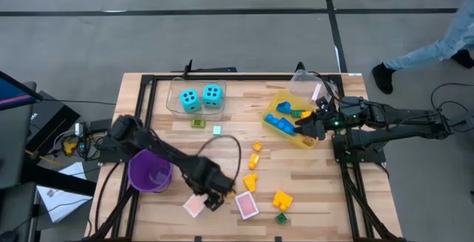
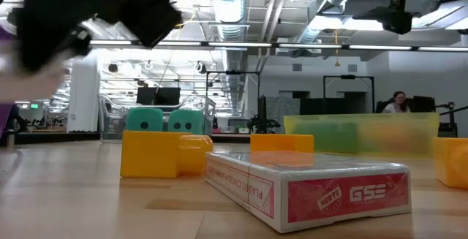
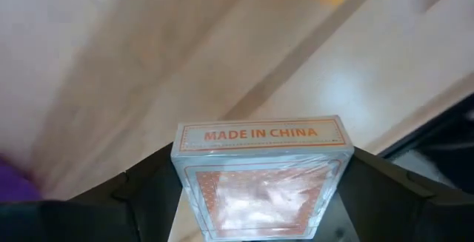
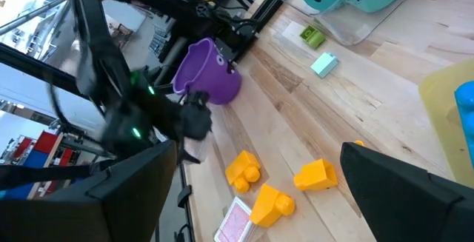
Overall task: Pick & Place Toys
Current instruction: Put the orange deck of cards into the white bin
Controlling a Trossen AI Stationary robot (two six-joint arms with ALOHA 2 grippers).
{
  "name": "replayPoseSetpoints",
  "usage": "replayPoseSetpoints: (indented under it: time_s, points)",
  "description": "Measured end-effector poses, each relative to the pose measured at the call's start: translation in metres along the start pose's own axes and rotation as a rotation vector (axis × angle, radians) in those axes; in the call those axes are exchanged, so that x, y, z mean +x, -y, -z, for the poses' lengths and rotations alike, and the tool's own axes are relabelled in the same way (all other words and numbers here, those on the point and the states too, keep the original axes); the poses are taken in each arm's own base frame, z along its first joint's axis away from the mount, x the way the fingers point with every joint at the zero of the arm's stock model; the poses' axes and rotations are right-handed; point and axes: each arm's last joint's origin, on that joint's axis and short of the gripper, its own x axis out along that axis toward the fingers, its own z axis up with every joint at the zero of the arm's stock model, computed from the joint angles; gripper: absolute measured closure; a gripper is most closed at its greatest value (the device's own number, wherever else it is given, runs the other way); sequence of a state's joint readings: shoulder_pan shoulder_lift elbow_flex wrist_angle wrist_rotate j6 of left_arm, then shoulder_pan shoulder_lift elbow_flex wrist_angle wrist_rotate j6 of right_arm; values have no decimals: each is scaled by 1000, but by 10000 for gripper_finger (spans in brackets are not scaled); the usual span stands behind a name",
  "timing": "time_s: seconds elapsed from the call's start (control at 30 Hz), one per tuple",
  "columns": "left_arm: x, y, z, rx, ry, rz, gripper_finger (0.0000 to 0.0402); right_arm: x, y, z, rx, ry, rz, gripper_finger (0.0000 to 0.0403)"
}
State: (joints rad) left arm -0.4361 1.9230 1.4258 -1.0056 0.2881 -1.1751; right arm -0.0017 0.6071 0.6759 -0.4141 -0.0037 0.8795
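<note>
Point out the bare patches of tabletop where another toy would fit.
Free: the strip between the clear tray holding the dice and the yellow bin; also the near right corner beyond the yellow bricks. Crowded: around the purple cup, left gripper and pink card decks.

The high view looks straight down on the whole desk (image 1: 185,123), the sealed card pack (image 1: 246,205) near its front edge. The low view sits at desk height just beside that same pack (image 2: 307,188), facing level across it toward the yellow bin (image 2: 362,133) and the room behind. The left wrist view looks down, very near, on another pack (image 3: 261,175). The right wrist view looks from above the bin across the desk toward the purple cup (image 4: 207,72), which the high view also shows.
</note>
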Motion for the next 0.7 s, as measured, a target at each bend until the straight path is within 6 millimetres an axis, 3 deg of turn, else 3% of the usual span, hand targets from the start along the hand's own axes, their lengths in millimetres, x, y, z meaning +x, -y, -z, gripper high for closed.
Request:
replayPoseSetpoints:
  time_s: [0.17, 0.43, 0.7]
  points:
    - [-52, -18, -12, -126, 232, 80, 102, 0, 0, 0, -4, 4, -4, 30]
    - [-129, -55, -34, -432, 749, 226, 102, 2, -7, -6, -53, 60, -63, 30]
    - [-158, -66, -64, -534, 981, 375, 102, 38, -11, -9, -78, 54, -53, 30]
